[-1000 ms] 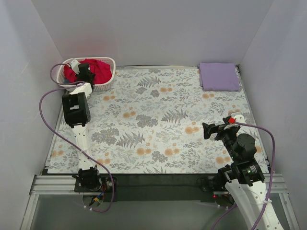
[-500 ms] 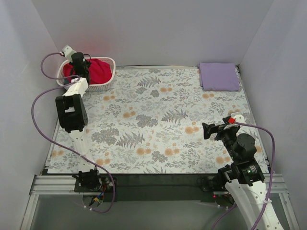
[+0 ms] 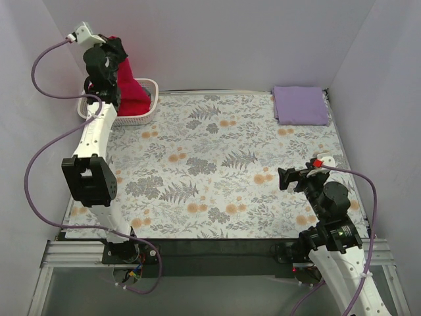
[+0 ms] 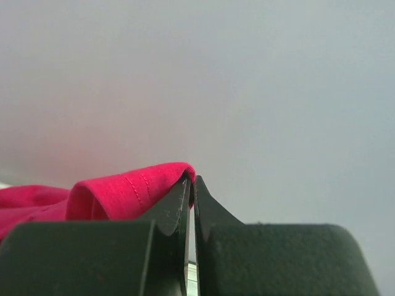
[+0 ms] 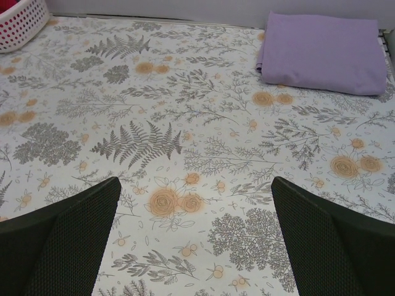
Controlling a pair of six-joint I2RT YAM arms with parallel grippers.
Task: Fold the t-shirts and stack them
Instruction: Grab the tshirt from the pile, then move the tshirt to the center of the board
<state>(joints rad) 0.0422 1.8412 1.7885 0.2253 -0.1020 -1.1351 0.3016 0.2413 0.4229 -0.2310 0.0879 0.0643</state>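
So, left gripper (image 4: 192, 185) is pinched tight on the crimson t-shirt (image 4: 123, 190), cloth trailing below its fingers into the white basket (image 3: 143, 116). Meanwhile the right gripper (image 3: 287, 179) gapes wide, folded lavender t-shirt (image 5: 321, 52) well ahead of its fingers.

The left gripper (image 4: 192, 182), fingers pressed together on a stitched fold of the red tee (image 4: 120, 192); the cloth trails off left, a plain grey wall (image 4: 259, 86) behind.

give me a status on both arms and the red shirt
Left gripper shut on red t-shirt, hanging over the basket. Right gripper open, empty. Lavender t-shirt folded far right; nothing blocking.
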